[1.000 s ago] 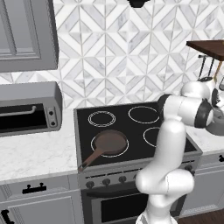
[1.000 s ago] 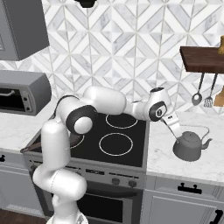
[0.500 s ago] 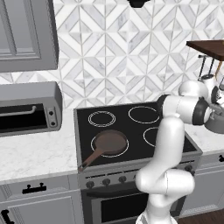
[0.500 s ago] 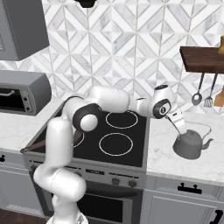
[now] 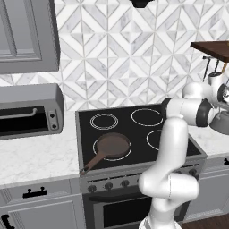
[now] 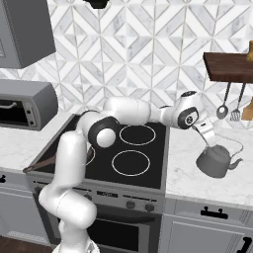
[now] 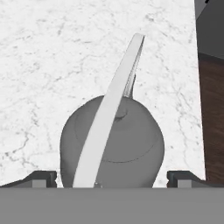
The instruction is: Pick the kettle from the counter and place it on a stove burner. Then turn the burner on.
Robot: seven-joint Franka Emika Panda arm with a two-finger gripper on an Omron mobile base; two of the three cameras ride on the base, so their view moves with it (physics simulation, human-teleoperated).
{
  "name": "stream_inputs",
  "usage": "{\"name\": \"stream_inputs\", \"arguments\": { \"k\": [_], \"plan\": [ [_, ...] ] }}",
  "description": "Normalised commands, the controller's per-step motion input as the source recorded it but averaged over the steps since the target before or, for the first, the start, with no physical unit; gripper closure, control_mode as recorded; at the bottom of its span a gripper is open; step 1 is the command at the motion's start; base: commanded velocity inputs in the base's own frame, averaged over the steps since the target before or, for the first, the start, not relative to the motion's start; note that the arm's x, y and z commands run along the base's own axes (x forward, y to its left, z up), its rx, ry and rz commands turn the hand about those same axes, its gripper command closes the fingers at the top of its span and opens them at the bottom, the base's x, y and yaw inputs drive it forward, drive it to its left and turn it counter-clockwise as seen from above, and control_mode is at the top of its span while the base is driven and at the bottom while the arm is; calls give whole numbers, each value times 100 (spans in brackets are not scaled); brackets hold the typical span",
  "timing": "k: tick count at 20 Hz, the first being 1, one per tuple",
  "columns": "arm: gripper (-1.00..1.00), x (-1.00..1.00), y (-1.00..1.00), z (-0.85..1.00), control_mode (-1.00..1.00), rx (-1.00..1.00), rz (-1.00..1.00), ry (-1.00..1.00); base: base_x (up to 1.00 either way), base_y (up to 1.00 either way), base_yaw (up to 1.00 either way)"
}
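The dull-grey kettle (image 6: 216, 161) stands on the white marble counter (image 6: 187, 179) right of the cooktop, spout to the right. It fills the lower hand view as the kettle (image 7: 131, 144), its arched handle (image 7: 111, 109) running up between my fingers. My gripper (image 7: 111, 177) is open, with one fingertip (image 7: 43, 176) on each side of the kettle's body, not closed on it. From the right base it shows as the gripper (image 6: 209, 139) just above the kettle. Two single-circle stove burners (image 6: 138, 135) lie left of the counter. At the left base view's right edge the kettle (image 5: 222, 123) is cut off.
A brown frying pan (image 5: 112, 146) sits on the front-left burner, its handle over the stove's edge. A grey toaster oven (image 5: 27, 112) stands on the left counter. A wooden shelf (image 6: 228, 66) with hanging utensils (image 6: 223, 109) is above the kettle. Stove knobs (image 6: 131, 204) line the front.
My hand has moved right and slightly up. The kettle has tipped toward its spout.
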Motion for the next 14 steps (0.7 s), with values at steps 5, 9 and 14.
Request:
{"name": "stream_inputs", "arguments": {
  "k": [5, 9, 14],
  "plan": [
    [-100, -8, 0, -13, -100, -5, 0, -11, 0, 0, 0],
    [-100, -23, 0, -37, -100, -7, 0, -10, 0, 0, 0],
    [-100, -4, 2, -18, -100, -5, 0, -8, 0, 0, 0]
  ]
}}
